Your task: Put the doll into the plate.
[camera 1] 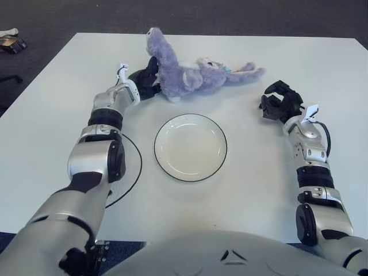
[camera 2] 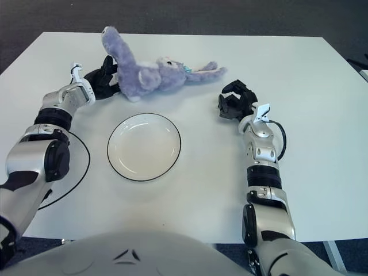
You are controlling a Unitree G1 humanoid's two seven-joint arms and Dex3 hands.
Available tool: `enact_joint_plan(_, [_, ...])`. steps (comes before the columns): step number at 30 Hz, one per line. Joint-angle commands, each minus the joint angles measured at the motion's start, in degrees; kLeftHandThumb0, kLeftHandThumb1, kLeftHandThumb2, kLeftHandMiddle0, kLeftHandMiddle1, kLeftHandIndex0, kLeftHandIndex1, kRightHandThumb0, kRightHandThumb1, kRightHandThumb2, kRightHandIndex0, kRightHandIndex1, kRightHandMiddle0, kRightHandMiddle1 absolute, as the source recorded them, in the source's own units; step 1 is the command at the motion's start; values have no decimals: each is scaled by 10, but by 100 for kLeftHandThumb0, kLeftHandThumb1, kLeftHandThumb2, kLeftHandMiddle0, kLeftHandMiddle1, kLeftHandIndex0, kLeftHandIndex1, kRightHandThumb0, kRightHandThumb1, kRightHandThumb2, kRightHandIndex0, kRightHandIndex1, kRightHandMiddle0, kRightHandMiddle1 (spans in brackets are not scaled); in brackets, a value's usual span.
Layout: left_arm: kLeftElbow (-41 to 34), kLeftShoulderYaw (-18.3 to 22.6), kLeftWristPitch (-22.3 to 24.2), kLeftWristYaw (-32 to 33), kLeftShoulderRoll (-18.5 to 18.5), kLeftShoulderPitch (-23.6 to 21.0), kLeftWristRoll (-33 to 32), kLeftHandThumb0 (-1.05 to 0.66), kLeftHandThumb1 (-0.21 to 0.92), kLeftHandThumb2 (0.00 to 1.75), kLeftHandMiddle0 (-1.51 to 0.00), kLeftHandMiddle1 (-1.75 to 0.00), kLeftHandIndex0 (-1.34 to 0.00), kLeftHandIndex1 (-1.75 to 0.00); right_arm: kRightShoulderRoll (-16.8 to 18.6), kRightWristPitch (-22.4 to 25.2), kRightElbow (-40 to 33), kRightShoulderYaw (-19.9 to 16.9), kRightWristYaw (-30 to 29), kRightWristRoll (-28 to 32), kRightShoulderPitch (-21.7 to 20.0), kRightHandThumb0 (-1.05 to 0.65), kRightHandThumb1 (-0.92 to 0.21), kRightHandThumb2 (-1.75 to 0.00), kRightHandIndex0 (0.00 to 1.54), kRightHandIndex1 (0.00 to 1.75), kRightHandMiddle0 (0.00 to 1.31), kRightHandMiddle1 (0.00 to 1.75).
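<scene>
A purple plush bunny doll [camera 1: 192, 75] lies on its side at the far middle of the white table, one limb sticking up. My left hand [camera 1: 147, 79] reaches to the doll's left end, its black fingers spread against the plush above and below. A white plate [camera 1: 190, 147] with a dark rim sits empty nearer to me, just below the doll. My right hand [camera 1: 279, 102] shows to the right of the plate, with its fingers curled and nothing in them.
A black cable [camera 1: 137, 167] loops on the table beside my left forearm. The table's far edge runs just behind the doll, with dark floor beyond. A small object [camera 1: 8, 41] lies on the floor at the far left.
</scene>
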Motion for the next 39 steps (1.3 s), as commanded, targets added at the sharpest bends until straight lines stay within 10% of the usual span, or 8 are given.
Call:
enact_joint_plan(1, [53, 0, 13, -30, -5, 18, 6, -70, 75, 53, -10, -96, 0, -32, -5, 6, 11, -3, 2, 3, 11, -1, -32, -131, 50, 174, 49, 174])
enact_joint_plan(28, [87, -91, -77, -158, 9, 6, 98, -84, 82, 48, 0, -166, 0, -25, -3, 22, 8, -10, -3, 8, 20, -1, -33, -131, 50, 174, 48, 174])
enact_joint_plan(33, [55, -104, -45, -161, 11, 9, 103, -82, 87, 37, 0, -59, 0, -8, -3, 23, 7, -11, -3, 9, 22, -1, -32, -131, 50, 174, 48, 174])
enact_joint_plan(39, [-36, -113, 17, -129, 4, 31, 96, -77, 88, 36, 0, -18, 0, -2, -2, 24, 6, -11, -2, 9, 25, -1, -32, -132, 50, 175, 48, 174])
